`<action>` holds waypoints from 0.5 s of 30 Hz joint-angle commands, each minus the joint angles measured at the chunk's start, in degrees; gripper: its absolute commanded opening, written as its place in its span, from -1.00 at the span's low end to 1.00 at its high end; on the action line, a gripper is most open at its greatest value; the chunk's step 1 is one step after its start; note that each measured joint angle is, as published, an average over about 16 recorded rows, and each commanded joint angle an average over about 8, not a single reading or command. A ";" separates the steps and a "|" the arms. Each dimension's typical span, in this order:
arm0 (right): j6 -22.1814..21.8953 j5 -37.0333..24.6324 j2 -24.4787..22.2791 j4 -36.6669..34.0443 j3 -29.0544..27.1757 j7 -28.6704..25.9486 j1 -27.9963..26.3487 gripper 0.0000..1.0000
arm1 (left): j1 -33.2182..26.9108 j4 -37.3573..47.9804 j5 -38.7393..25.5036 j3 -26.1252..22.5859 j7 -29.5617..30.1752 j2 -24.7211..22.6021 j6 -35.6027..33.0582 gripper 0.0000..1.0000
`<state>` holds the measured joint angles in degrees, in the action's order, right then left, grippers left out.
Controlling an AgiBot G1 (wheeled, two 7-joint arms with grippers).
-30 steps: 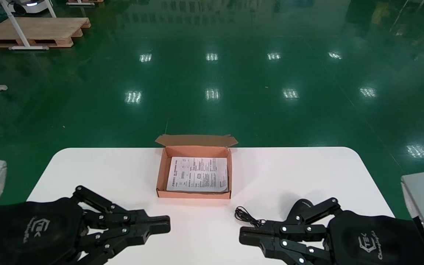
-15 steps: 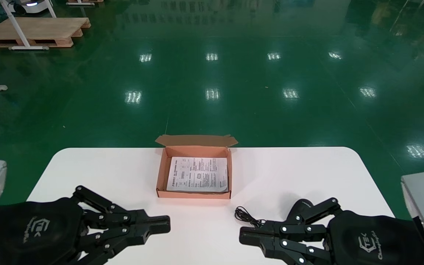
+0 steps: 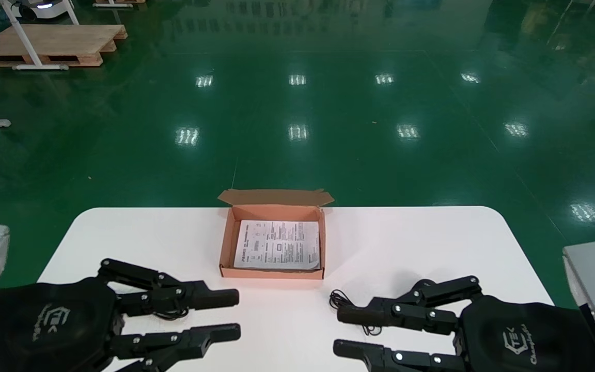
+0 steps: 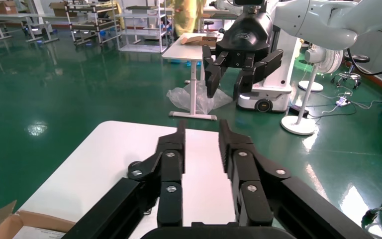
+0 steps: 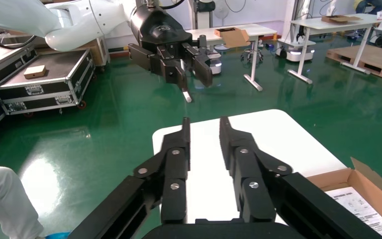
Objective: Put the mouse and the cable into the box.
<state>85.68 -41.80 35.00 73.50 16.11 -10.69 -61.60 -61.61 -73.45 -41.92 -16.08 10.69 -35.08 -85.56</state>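
- Cable: a thin black tangle on the white table, just beside the far fingertip of the right gripper.
- Only the head view shows it. The open orange box lies beyond both grippers.
- The right gripper and the left gripper are slightly open; a second ago both were pressed together.

Bare desk lies free between the left gripper and the right gripper. Both have their jaws slightly open. Just past that gap stands the open box, and its near wall is not in the way. A thin black cable lies coiled at the tips of the right jaws.
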 commanded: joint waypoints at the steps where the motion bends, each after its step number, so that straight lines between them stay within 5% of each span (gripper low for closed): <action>1: 0.00 0.00 0.00 0.00 0.00 0.00 0.00 1.00 | 0.00 0.00 0.00 0.00 0.00 0.00 0.00 1.00; 15: 0.00 0.00 0.00 0.00 0.00 0.00 0.00 1.00 | 0.00 0.00 0.00 0.00 0.00 0.00 0.00 1.00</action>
<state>85.68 -41.80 35.00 73.50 16.11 -10.69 -61.60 -61.61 -73.45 -41.92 -16.08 10.69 -35.08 -85.56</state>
